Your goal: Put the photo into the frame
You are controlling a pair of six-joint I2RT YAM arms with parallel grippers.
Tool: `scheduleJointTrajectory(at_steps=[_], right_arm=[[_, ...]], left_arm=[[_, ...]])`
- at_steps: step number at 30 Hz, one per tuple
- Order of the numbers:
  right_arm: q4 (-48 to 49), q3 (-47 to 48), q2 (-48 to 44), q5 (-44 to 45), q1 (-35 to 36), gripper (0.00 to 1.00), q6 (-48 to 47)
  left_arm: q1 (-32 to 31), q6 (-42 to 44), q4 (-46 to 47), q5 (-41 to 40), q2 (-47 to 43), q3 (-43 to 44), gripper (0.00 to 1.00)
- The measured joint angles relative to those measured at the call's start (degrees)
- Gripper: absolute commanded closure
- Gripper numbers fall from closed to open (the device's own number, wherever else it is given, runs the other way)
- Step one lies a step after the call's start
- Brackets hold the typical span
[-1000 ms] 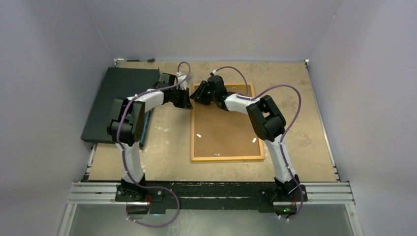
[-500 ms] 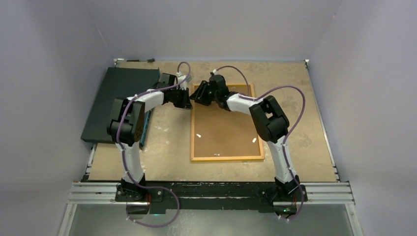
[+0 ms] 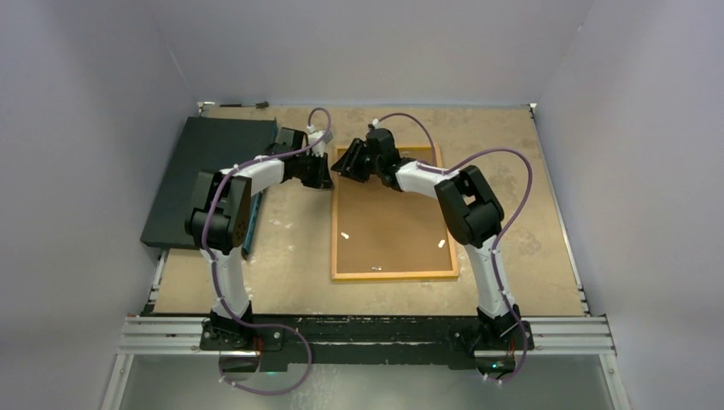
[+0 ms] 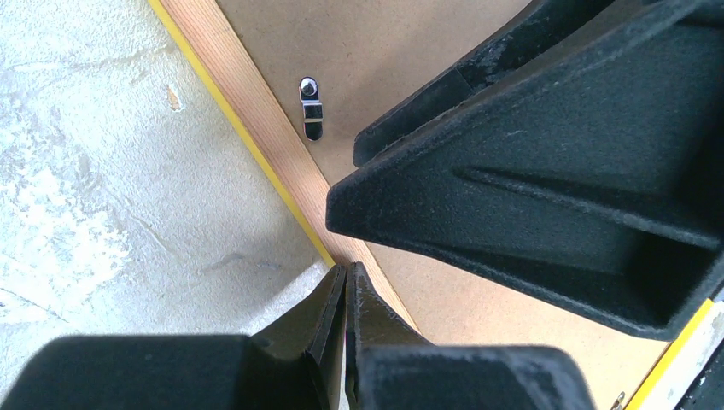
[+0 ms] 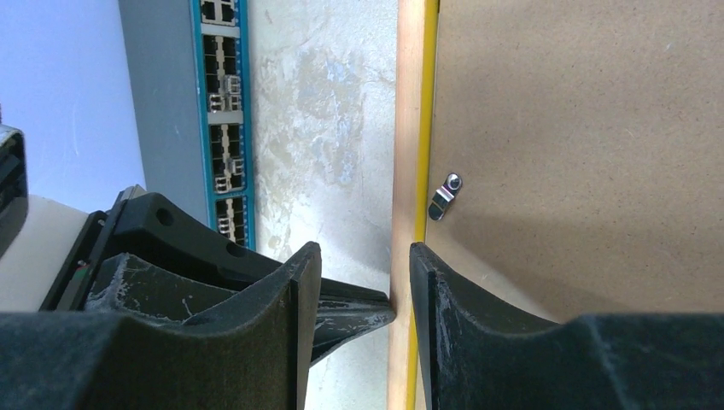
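- The frame, one only, lies flat in the middle of the table. Its wood-toned back faces up, and a yellow line shows along the rail's edge in both wrist views.
- One brown backing board fills the frame's opening.
- In the top view, three small pale clips show on the board: one toward the left rail, one toward the right rail and one near the bottom rail. Each wrist view shows one metal clip close by the left rail.
- Both grippers meet at the upper left corner of the frame.
- The right gripper has its jaws partly apart, astride the left rail. One finger is over the board and the other over the bare table. I cannot tell whether either finger presses the wood, and it holds nothing that can be seen.
- The left gripper has its jaws pressed together with nothing between them. Its tip is at the outer edge of that same rail, lying between the right gripper's fingers.
- One dark flat box lies at the upper left of the table, well apart from the frame. Its blue face with rows of sockets appears at the upper left of the right wrist view.
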Motion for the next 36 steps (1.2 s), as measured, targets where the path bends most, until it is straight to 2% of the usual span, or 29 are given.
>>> scheduleJointTrajectory(at_steps=[36], right_arm=[[-0.48,2.34,2.99,1.79,0.00,0.55,-0.74]], left_arm=[[0.00,0.02,0.13,0.04,-0.07,-0.07,1.00]])
